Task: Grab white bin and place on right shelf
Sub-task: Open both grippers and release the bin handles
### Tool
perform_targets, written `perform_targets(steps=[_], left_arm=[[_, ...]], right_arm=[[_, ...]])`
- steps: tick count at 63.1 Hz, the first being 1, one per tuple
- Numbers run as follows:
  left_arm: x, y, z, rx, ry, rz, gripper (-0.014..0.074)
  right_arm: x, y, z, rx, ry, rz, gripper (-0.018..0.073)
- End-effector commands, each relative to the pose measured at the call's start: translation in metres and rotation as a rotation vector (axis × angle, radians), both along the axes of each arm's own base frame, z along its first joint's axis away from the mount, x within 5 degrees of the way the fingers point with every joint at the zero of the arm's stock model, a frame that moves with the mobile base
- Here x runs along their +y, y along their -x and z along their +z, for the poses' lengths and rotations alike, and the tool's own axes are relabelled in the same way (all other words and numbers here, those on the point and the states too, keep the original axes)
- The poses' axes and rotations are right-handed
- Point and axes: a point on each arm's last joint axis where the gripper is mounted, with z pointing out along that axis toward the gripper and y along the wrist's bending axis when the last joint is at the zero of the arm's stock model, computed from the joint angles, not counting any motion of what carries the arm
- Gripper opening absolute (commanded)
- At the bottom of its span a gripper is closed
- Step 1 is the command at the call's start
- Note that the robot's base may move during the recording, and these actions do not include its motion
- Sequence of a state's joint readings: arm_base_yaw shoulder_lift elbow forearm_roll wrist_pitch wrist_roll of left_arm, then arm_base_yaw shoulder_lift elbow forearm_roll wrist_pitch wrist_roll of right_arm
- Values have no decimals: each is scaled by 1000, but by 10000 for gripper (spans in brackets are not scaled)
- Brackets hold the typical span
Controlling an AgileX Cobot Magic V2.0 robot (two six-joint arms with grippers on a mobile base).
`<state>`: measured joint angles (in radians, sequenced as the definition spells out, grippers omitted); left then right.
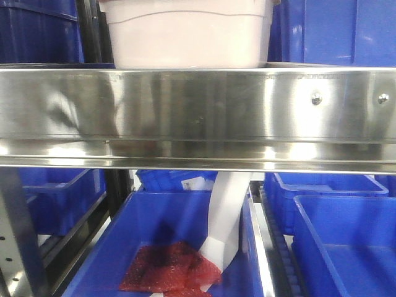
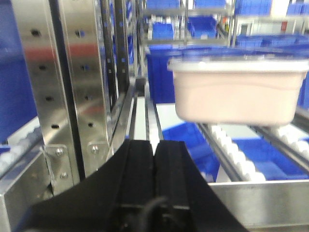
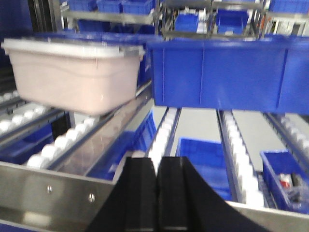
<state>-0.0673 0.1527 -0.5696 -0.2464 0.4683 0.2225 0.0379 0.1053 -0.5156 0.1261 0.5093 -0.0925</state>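
- The left pincer (image 2: 154, 186) is closed with its two black pads pressed together and nothing between them; it sits low and short of the white bin (image 2: 238, 89), which lies ahead of it and off to its right.
- The right pincer (image 3: 157, 193) is likewise closed and empty; from it the white bin (image 3: 75, 77) lies ahead and to its left, with a large blue bin (image 3: 227, 72) directly ahead and to the right of the white one.
- So the white bin sits between the two arms, and neither pincer touches it. I cannot judge which arm is nearer.
- In the front view the white bin (image 1: 185, 34) rests on the roller level just behind the steel front rail (image 1: 198, 111), left of the rail's two screw heads (image 1: 316, 98).
- Its long axis runs roughly along the rail, so each wrist sees a broad side and one end turned slightly towards it.
- Its flat lid is on.
- Below the rail, more blue bins stand on a lower level; the one right under the white bin holds a red mesh bag (image 1: 170, 269) and a white strip.
- Judged from this, the grasp is not yet begun: both pincers would have to open and rise over the rail, one to each end of the bin, since the tub looks too broad for a single pincer.
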Motion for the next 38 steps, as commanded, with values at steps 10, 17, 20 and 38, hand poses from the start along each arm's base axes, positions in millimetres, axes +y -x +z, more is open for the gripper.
perform_targets(steps=[10, 17, 20, 38], left_arm=[[0, 3, 14, -95, 50, -5, -118], [0, 3, 14, -95, 50, -5, -118], [0, 3, 14, -95, 50, -5, -118], [0, 3, 14, -95, 50, -5, -118]], right_arm=[[-1, 1, 16, -116, -3, -13, 68], [-1, 1, 16, -116, -3, -13, 68], [-1, 1, 16, -116, -3, -13, 68], [-1, 1, 16, -116, -3, -13, 68]])
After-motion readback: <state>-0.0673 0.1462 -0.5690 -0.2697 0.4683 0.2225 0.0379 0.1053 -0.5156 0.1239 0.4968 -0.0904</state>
